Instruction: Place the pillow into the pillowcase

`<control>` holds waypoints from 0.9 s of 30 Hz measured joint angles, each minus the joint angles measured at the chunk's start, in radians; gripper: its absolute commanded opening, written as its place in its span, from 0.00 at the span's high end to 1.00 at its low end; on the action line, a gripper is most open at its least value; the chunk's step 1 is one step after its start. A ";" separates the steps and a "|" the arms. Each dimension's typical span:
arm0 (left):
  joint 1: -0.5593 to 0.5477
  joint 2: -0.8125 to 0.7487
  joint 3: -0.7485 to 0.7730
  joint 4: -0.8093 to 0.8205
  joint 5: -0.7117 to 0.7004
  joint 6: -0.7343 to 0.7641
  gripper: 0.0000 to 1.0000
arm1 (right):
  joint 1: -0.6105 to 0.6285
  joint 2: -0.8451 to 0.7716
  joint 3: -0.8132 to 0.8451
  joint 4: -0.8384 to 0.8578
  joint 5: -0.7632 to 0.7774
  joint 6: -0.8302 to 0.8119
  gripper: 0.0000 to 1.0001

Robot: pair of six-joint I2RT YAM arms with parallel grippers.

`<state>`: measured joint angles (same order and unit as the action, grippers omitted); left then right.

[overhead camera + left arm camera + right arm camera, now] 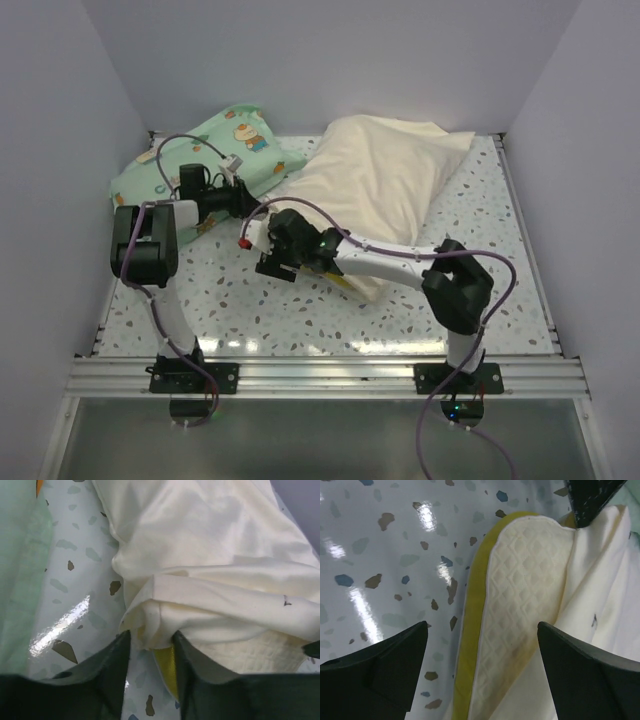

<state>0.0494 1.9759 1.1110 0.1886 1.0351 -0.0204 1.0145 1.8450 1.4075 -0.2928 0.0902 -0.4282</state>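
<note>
A: Fingers first. The right gripper [480, 675] is spread wide apart and holds nothing. It hangs over the near end of the bumpy, quilted cream pillow [520, 605] with its yellow side edge [465, 655].

B: And the left gripper [150, 645]?

A: Its two dark fingers [112, 672] stand partly apart, one on each side of the folded rim of the thin, smooth cream pillowcase [210, 555]. I cannot tell if they squeeze the cloth.

B: Where is the pillow?

A: Mostly inside the pillowcase, in the middle of the speckled white table [300, 320]. Only its near end sticks out, at the open mouth of the cover.

B: Is there room nearby?

A: Yes. The table is bare on the near side, between the arms' bases and the pillow. More bare table lies to the right of the pillow.

B: And farther back?

A: The mint-green cartoon pillow [215, 150] lies in the far left corner by the walls. It sits just beside the pillowcase's left edge.
</note>
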 measured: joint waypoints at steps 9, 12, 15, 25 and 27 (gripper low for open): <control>0.011 -0.016 -0.015 0.004 0.057 -0.047 1.00 | -0.015 0.179 -0.048 0.213 0.266 -0.122 0.62; 0.027 -0.071 -0.042 -0.077 0.051 -0.013 1.00 | -0.036 0.169 -0.058 0.264 0.313 -0.144 0.98; 0.039 -0.138 -0.049 -0.200 0.050 0.048 1.00 | -0.062 0.141 -0.070 0.294 0.347 -0.162 1.00; 0.122 -0.306 0.074 -0.942 0.176 0.465 1.00 | -0.164 0.104 -0.101 0.377 0.434 -0.208 1.00; 0.151 -0.304 0.114 -1.109 0.200 0.603 1.00 | -0.169 0.104 -0.131 0.390 0.448 -0.209 1.00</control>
<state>0.2005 1.6718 1.2247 -0.9207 1.2354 0.5827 0.8459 1.9491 1.2766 0.0971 0.5381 -0.6376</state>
